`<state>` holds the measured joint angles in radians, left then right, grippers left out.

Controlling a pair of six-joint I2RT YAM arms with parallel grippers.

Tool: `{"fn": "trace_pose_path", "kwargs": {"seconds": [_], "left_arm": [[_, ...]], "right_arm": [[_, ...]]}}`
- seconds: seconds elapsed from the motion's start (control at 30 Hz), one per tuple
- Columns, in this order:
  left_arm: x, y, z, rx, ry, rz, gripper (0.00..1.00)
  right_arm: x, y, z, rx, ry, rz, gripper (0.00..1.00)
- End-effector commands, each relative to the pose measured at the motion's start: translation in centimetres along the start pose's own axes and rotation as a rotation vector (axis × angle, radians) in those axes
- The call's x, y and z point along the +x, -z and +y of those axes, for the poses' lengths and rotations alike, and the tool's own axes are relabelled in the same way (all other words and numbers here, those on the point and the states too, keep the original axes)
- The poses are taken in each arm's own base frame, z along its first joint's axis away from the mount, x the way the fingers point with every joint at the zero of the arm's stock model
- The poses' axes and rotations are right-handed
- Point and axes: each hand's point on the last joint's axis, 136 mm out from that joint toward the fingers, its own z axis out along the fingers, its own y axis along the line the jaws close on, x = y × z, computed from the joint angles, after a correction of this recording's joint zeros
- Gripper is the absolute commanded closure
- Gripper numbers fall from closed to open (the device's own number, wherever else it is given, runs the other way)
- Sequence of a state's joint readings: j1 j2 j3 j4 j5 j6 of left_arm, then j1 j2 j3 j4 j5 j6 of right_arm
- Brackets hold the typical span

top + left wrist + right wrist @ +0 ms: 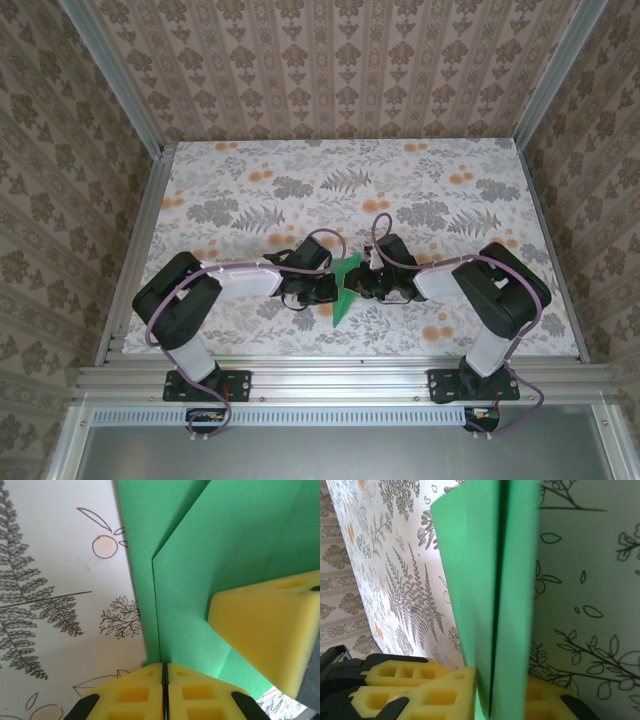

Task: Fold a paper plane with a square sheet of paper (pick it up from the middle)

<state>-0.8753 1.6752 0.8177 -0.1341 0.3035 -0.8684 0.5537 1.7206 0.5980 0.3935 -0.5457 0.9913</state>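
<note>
From above I see the square sheet of paper (343, 290) near the middle of the tabletop (300, 180), towards its near edge, between the two arms. It is a thin, matt, bright-green sheet, already creased into a narrow pointed shape with its tip towards me, no longer a flat square. The tabletop under it is smooth and pale, printed with grey ferns and orange blossoms.

On the left wrist camera the left gripper (164, 672) has its yellow foam pads (130, 695) pressed together, with only a hairline seam between them. A sharp fold line in the green paper runs straight down into that seam, so I read this as a pinch on the paper's edge. The pads are blocky and spongy, with square hollows moulded into them. A wedge-shaped yellow pad of the other arm lies against the paper's face.

On the right wrist camera the right gripper (492, 690) has a pad on each side of the doubled paper, closed against it, and the layers rise upright from between them
</note>
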Motion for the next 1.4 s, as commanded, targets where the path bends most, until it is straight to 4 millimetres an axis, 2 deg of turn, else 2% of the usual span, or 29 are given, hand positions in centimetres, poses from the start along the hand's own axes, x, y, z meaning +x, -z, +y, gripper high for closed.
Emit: {"fn": "trace_pose_path", "kwargs": {"seconds": [0.0, 0.13, 0.3, 0.4, 0.53, 0.63, 0.67, 0.73, 0.83, 0.9, 1.13, 1.27, 1.37], "left_arm": [[0.3, 0.9, 0.0, 0.016, 0.014, -0.003, 0.89], [0.0, 1.7, -0.4, 0.037, 0.008, -0.030, 0.86], [-0.6, 3.9, -1.0, 0.060, -0.019, -0.108, 0.77], [-1.0, 5.7, -0.5, 0.038, -0.025, -0.177, 0.73], [-1.5, 8.1, 1.2, -0.050, -0.030, -0.261, 0.70], [-1.6, 9.6, 2.4, -0.099, -0.019, -0.308, 0.65], [-1.8, 10.0, 2.7, -0.103, -0.014, -0.325, 0.65], [-1.8, 10.6, 3.3, -0.114, 0.001, -0.349, 0.64], [-1.8, 11.3, 4.3, -0.139, 0.030, -0.377, 0.62], [-1.9, 11.8, 4.8, -0.148, 0.047, -0.395, 0.62], [-1.5, 13.4, 6.2, -0.159, 0.100, -0.454, 0.59], [-1.1, 14.1, 6.7, -0.164, 0.102, -0.460, 0.57], [-1.0, 14.6, 7.0, -0.173, 0.102, -0.459, 0.56]], "right_arm": [[0.1, -0.5, 0.0, 0.008, 0.021, 0.010, 0.88], [0.1, 0.2, 0.5, 0.016, 0.040, 0.005, 0.94], [-0.3, 3.1, 1.1, 0.133, 0.131, -0.027, 0.96], [-0.9, 6.7, 0.7, 0.315, 0.215, -0.059, 0.96], [-1.6, 13.9, -0.3, 0.640, 0.366, -0.099, 0.96], [-2.9, 19.1, -1.4, 0.941, 0.446, -0.131, 0.96], [-3.4, 20.4, -1.4, 1.024, 0.469, -0.126, 0.96], [-3.8, 21.4, -1.8, 1.168, 0.519, -0.086, 0.97], [-4.2, 20.9, -1.4, 1.293, 0.598, -0.042, 0.97], [-4.1, 19.3, -1.1, 1.339, 0.644, -0.009, 0.97], [-2.4, 11.0, -0.9, 1.409, 0.727, 0.100, 0.94], [-0.2, 6.1, 0.0, 1.291, 0.704, 0.148, 0.86], [1.3, 3.8, 0.9, 1.159, 0.656, 0.181, 0.81]]}}
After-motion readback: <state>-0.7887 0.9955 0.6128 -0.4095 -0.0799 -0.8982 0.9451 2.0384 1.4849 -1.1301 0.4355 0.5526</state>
